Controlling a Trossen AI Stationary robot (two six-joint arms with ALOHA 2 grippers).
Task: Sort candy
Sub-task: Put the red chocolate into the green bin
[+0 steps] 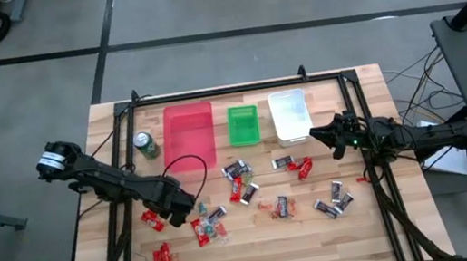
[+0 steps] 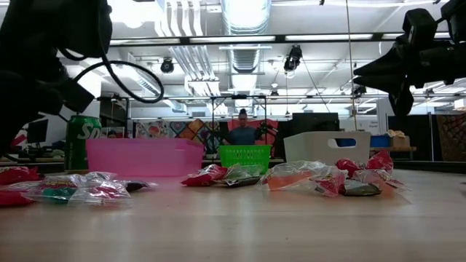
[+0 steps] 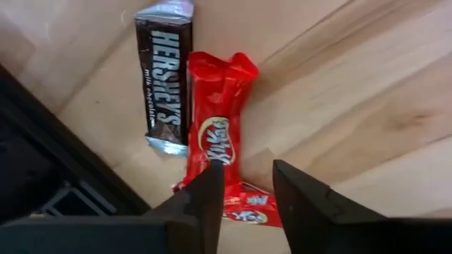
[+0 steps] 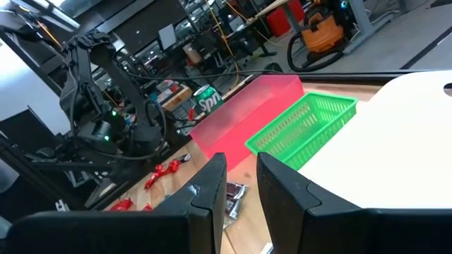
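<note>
The left gripper (image 3: 244,201) is low over the worktop (image 1: 259,246) at about eight o'clock in the overhead view. Its fingers (image 3: 205,204) stand a little apart with a gap between them, straddling the end of a red-wrapped sweet (image 3: 215,134) that lies flat on the wood; whether the pads press on the wrapper cannot be told. A dark Hershey's bar (image 3: 164,81) lies just beside that sweet, touching it along one edge.

The right gripper (image 4: 240,190) hovers at about three o'clock, just beside the white bin (image 1: 289,114). Its fingers (image 4: 208,194) are parted narrowly with nothing between them.

The candy (image 1: 242,189) is scattered across the middle of the worktop, from a red cluster (image 1: 162,259) at seven o'clock to dark and silver pieces (image 1: 333,201) at four o'clock. Along twelve o'clock stand the pink bin (image 1: 190,136), the green basket (image 1: 243,125) and the white bin, with a green can (image 1: 145,145) at ten o'clock.
</note>
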